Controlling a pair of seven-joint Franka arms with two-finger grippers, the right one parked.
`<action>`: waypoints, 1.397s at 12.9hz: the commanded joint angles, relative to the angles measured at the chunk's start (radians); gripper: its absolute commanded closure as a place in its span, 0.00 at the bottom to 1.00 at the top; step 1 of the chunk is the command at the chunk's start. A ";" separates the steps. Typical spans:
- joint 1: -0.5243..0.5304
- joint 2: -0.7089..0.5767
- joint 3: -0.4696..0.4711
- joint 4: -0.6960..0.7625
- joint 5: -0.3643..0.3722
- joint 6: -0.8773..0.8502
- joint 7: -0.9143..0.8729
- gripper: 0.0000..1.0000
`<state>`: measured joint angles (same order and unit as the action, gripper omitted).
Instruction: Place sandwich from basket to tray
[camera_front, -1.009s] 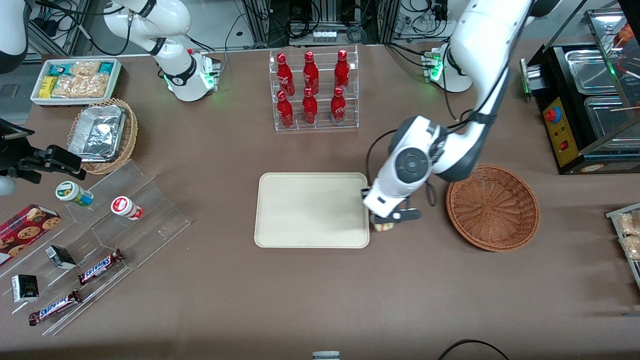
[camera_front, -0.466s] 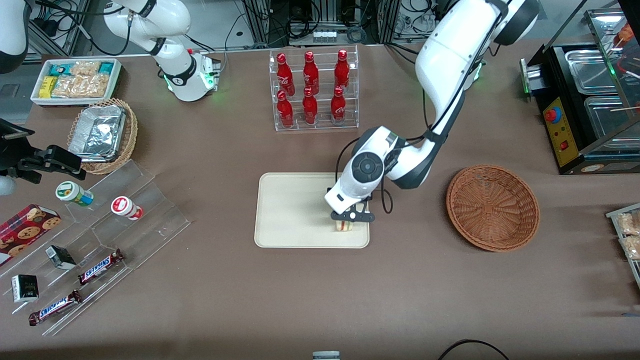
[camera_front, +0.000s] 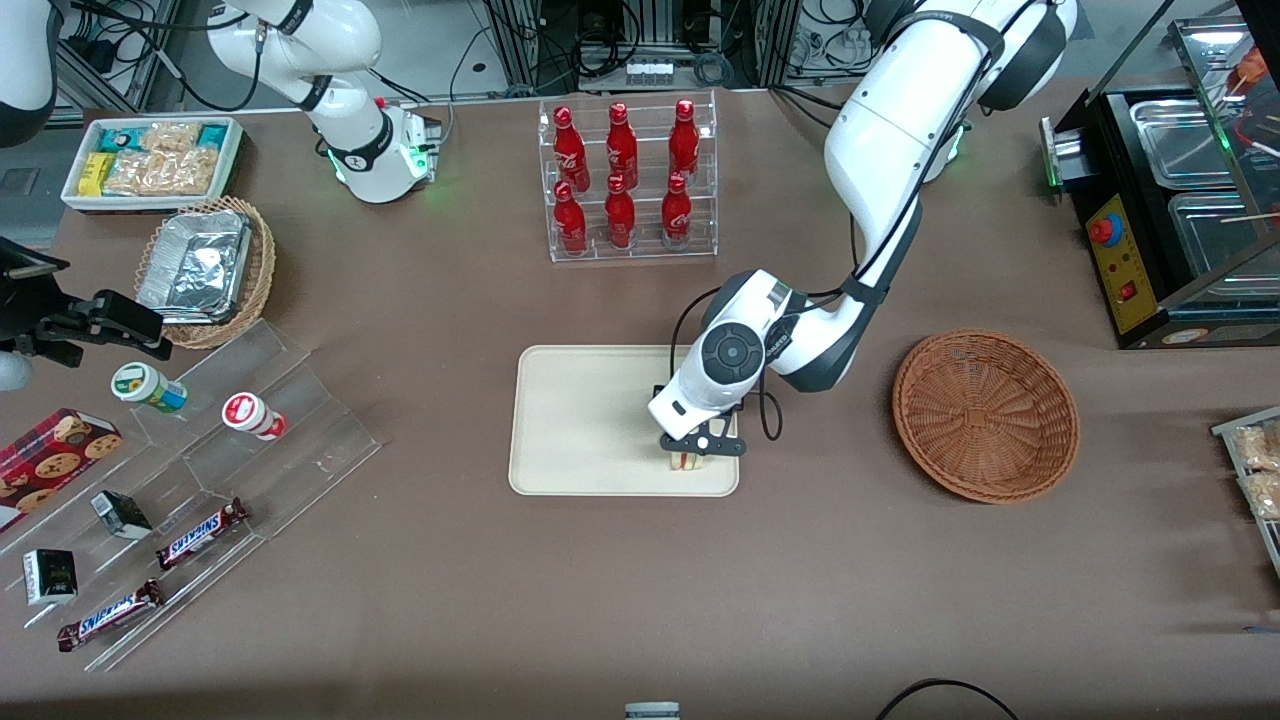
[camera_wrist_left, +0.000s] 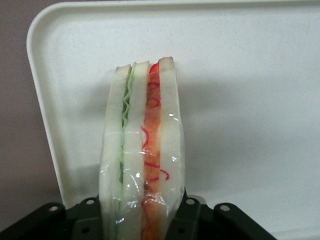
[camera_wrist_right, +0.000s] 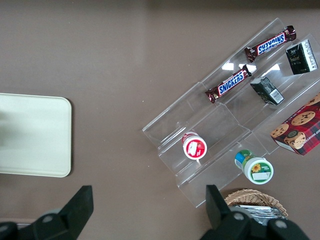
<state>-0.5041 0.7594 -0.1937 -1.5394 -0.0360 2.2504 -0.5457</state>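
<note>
My gripper (camera_front: 692, 455) is opening around the sandwich (camera_front: 686, 461), a plastic-wrapped wedge of pale bread with green and red-orange filling. It is releasing the sandwich (camera_wrist_left: 142, 150) at the cream tray (camera_front: 580, 420), at the tray corner nearest the front camera and the basket. In the left wrist view the tray (camera_wrist_left: 240, 45) lies under the wedge, and whether they touch cannot be told. The black fingers (camera_wrist_left: 200, 220) are at both bread faces. The reddish-brown wicker basket (camera_front: 985, 415) stands beside the tray toward the working arm's end, with nothing in it.
A clear rack of red bottles (camera_front: 627, 180) stands farther from the front camera than the tray. Toward the parked arm's end are an acrylic step shelf (camera_front: 230, 440) with snack bars and cups, a foil-lined wicker basket (camera_front: 205, 270) and a white snack bin (camera_front: 150, 160). A black appliance (camera_front: 1170, 200) stands near the basket.
The gripper carried the sandwich from beside the tray's edge to over the tray's corner, then settled well lower there. The basket has not moved.
</note>
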 joint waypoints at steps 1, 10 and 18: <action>-0.002 -0.003 0.004 0.025 -0.005 -0.011 -0.005 0.00; 0.025 -0.369 0.199 -0.001 0.001 -0.365 -0.103 0.00; 0.261 -0.615 0.234 -0.146 -0.005 -0.465 0.148 0.00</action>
<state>-0.3539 0.2622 0.1059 -1.5849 -0.0357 1.8018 -0.4662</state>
